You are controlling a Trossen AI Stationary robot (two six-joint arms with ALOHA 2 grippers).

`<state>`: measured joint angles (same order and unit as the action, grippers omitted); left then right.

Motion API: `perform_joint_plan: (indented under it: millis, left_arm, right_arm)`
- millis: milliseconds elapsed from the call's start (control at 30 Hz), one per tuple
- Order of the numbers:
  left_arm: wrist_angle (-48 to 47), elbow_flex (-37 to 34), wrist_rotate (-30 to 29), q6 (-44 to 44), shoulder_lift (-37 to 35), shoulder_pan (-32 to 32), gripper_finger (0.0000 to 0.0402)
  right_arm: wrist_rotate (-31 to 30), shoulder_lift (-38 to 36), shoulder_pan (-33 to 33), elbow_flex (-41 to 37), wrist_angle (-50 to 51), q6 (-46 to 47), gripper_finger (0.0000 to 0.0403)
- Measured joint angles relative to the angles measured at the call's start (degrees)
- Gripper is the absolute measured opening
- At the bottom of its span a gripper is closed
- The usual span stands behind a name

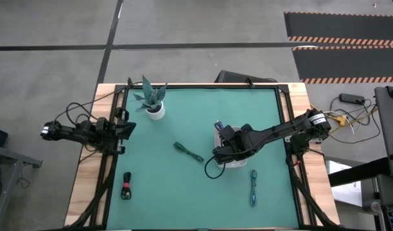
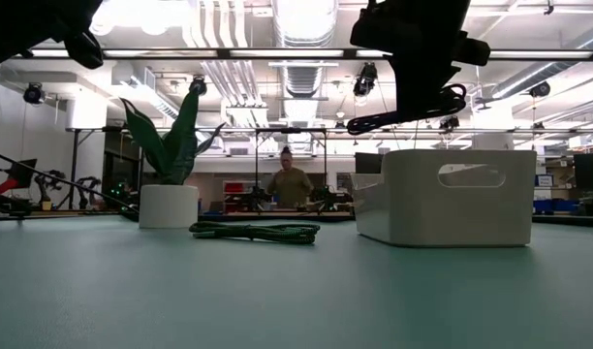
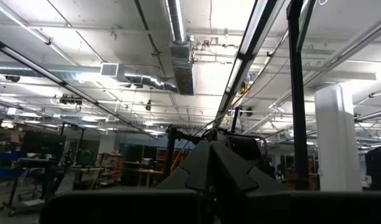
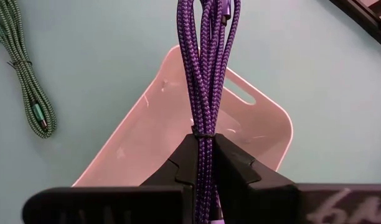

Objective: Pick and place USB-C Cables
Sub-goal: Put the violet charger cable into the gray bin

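Observation:
My right gripper [image 4: 205, 142] is over the white tray [image 4: 147, 130] and shut on the dark navy-purple braided cable bundle [image 4: 206, 68], also seen from above [image 1: 218, 126]. The dark green cable [image 1: 188, 152] lies flat on the mat left of the tray [image 1: 237, 164], and it also appears in the low view [image 2: 255, 231] and the right wrist view [image 4: 28, 93]. The black-and-red cable [image 1: 126, 186] lies near the table's left near corner. The teal cable [image 1: 253, 187] lies on the near side of the tray. My left gripper [image 3: 209, 163] is shut and parked at the table's left edge. My right gripper pinches the navy-purple bundle between its two fingers, at the thin tie [image 4: 203, 133] that binds the strands. The fingers [image 4: 178, 163] point down from above, and the bundle runs on past their tips. It is lifted clear above the tray's inside.
A potted plant in a white pot [image 1: 155, 110] stands near the far left corner of the green mat. A black loop of the right arm's own wire [image 2: 403, 114] hangs above the tray [image 2: 442, 199]. A person stands in the room beyond the table [image 2: 288, 182].

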<state>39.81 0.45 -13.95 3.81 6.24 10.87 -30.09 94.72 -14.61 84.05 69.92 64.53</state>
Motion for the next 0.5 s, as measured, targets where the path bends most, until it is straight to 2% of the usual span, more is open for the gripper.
perform_joint_plan:
  millis: [233, 500]
  left_arm:
    - [-0.02, 0.00, 0.01, 0.00, 0.00, 0.02, 0.0000]
    - [-0.02, 0.00, -0.01, -0.07, 0.00, 0.04, 0.0000]
  right_arm:
    - [0.00, 0.00, 0.16, 0.00, -0.21, 1.43, 0.0024]
    - [0.09, 0.00, 0.42, 0.00, -0.43, 10.84, 0.0024]
